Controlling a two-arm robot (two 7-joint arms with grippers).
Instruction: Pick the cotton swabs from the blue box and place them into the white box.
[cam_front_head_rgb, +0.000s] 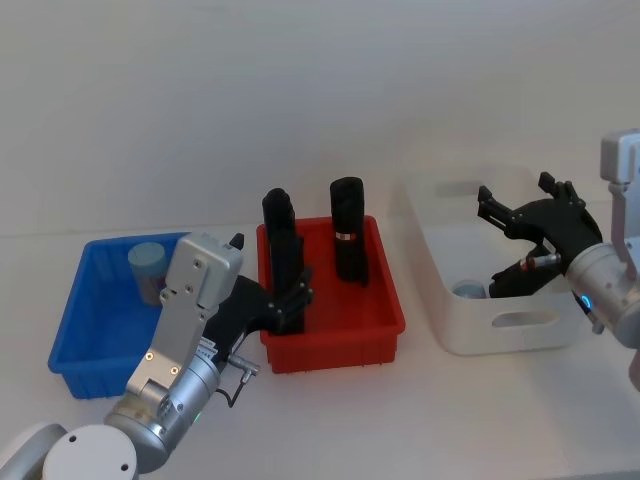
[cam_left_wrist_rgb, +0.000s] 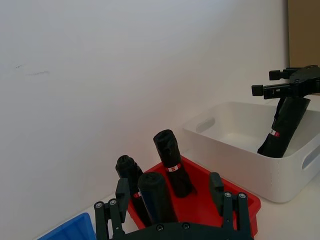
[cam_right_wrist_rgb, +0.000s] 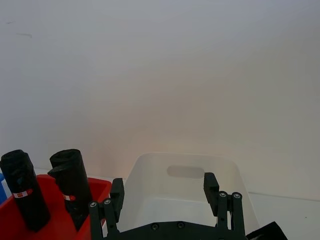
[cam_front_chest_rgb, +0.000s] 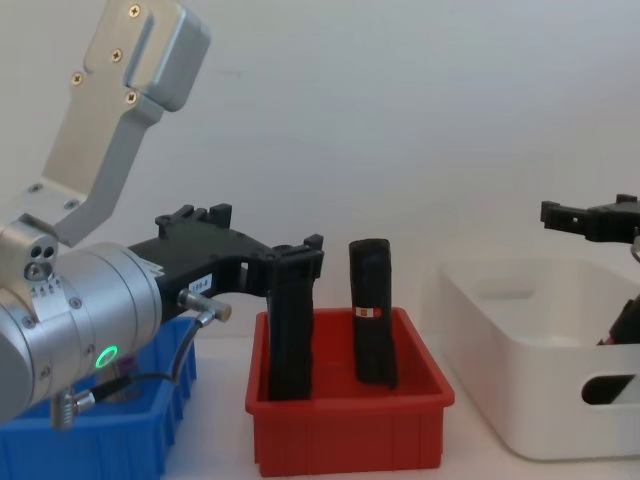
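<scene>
Your right gripper (cam_front_head_rgb: 520, 238) hangs spread open and empty over the white box (cam_front_head_rgb: 440, 270), where one jar of cotton swabs (cam_front_head_rgb: 468, 291) already lies near the front wall. Your left gripper (cam_front_head_rgb: 285, 300), fingers also apart and holding nothing, sits over the red bin's (cam_front_head_rgb: 330, 345) left side among the black cylinders (cam_front_head_rgb: 349, 240). Swing it left to the blue box (cam_front_head_rgb: 80, 330), centre above the remaining jar (cam_front_head_rgb: 147, 268) at its back edge, then descend straight.

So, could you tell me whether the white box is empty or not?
Not empty. The head view shows one cotton swab jar lying inside the white box, beneath the open right gripper.
</scene>
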